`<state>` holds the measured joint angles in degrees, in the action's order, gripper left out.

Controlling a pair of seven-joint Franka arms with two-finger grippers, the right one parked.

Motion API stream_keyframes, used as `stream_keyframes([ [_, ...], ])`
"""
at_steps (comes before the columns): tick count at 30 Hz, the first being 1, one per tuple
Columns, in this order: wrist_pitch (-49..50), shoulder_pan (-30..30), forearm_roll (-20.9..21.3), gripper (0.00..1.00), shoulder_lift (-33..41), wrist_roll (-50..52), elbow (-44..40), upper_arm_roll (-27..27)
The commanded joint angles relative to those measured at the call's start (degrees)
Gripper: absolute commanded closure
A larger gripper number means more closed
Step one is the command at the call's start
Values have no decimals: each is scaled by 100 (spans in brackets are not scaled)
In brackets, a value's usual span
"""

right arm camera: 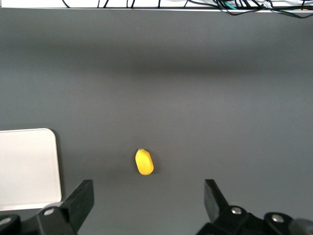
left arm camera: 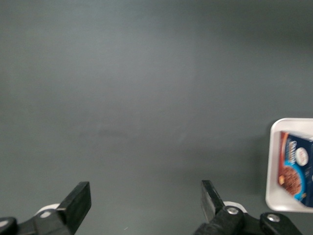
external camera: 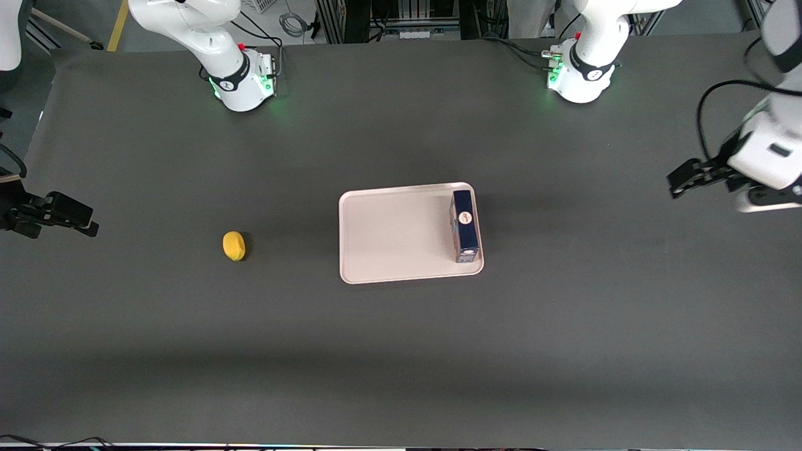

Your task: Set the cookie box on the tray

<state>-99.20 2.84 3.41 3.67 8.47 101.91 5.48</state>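
Observation:
The dark navy cookie box stands on its long edge on the pale pinkish-white tray, along the tray's end toward the working arm. In the left wrist view the box shows its cookie picture and red-orange edge, sitting on the tray. My left gripper is open and empty, raised above bare table well away from the tray, toward the working arm's end of the table. In its own wrist view the gripper has its two fingers wide apart with only dark table between them.
A small yellow lemon-like object lies on the dark table toward the parked arm's end, apart from the tray; it also shows in the right wrist view. The two arm bases stand at the table edge farthest from the front camera.

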Motion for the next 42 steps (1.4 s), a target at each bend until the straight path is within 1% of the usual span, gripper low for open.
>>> stream_keyframes([
  [1,410,85,-113,0,265,-451,5,-267],
  [17,446,50,-121,0,494,-908,75,-311],
  [22,384,42,-200,0,485,-917,84,-311],
  [42,402,50,-200,0,477,-909,110,-320],
])
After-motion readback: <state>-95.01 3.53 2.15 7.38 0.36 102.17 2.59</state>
